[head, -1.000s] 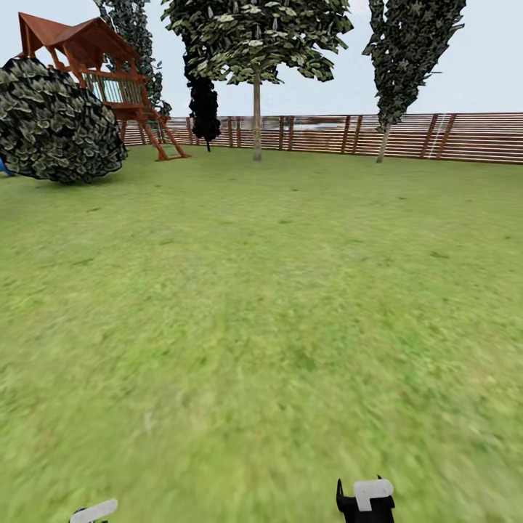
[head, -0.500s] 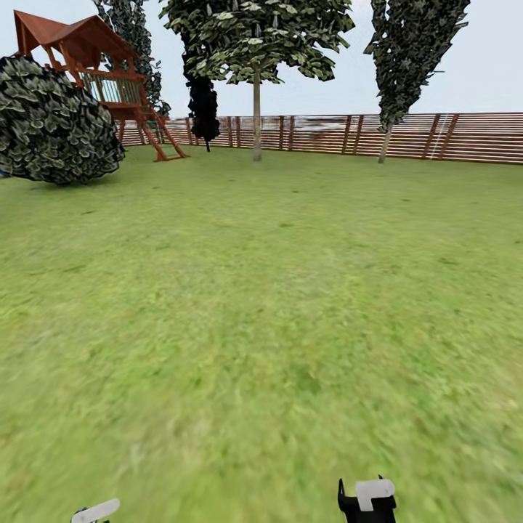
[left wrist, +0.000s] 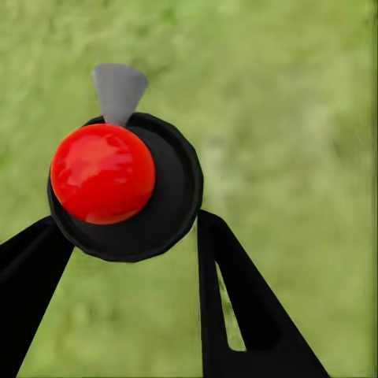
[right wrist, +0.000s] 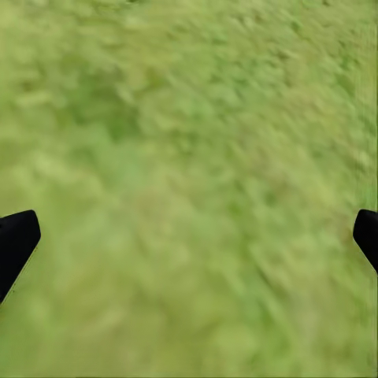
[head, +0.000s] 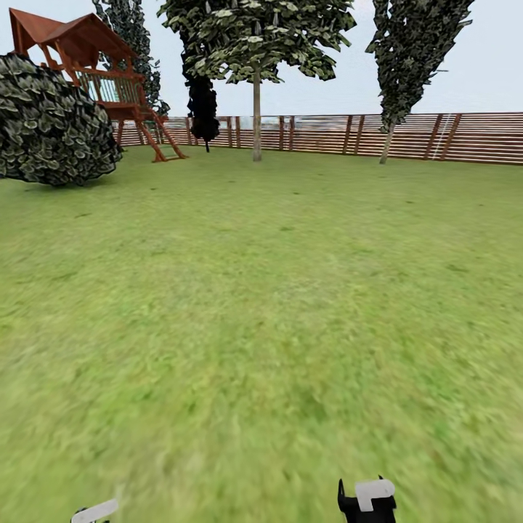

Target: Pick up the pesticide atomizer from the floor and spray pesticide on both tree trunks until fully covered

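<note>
Green lawn (head: 276,305) is bounded by a slatted fence (head: 436,136); the atomizer (left wrist: 118,185) is clamped by the left gripper (left wrist: 126,236), while the right gripper (right wrist: 189,236) is spread wide.

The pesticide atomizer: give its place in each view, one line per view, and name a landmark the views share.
Head view: I cannot make it out.
Left wrist view: the pesticide atomizer sits between the left gripper fingers, red top toward the camera.
Right wrist view: not in it.
Shared landmark: the lawn.
</note>
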Controlling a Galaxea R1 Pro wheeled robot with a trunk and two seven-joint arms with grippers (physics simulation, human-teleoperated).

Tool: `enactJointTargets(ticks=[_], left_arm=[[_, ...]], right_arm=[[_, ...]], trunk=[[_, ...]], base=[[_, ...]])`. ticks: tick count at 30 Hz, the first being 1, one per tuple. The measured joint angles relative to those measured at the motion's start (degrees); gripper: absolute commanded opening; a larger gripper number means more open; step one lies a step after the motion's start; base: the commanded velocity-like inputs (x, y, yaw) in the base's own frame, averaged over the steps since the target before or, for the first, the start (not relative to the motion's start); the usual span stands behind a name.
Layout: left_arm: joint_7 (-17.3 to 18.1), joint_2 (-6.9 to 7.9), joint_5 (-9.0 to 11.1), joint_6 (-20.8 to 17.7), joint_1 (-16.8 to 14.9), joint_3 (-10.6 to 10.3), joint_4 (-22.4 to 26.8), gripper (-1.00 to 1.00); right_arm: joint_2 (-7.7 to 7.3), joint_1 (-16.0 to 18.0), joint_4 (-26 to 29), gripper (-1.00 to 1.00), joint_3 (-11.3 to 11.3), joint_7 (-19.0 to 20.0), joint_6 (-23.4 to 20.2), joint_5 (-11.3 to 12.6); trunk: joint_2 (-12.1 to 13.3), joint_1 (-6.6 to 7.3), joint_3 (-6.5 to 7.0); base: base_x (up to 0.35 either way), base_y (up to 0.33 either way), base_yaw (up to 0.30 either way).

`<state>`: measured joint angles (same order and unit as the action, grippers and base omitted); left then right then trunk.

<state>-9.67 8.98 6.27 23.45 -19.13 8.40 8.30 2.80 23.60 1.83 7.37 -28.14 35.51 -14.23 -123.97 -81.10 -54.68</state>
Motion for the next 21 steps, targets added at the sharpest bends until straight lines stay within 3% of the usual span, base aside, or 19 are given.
enactJointTargets(ticks=[21], left_arm=[[0.1,-0.06,0.0,-0.1,0.0,0.0,0.0,-1.0]], right_arm=[[0.0,0.0,0.0,1.0,0.0,0.0,0.0,0.0]], trunk=[[0.0,0.0,0.0]], base=[[0.341,0.0,0.0]])
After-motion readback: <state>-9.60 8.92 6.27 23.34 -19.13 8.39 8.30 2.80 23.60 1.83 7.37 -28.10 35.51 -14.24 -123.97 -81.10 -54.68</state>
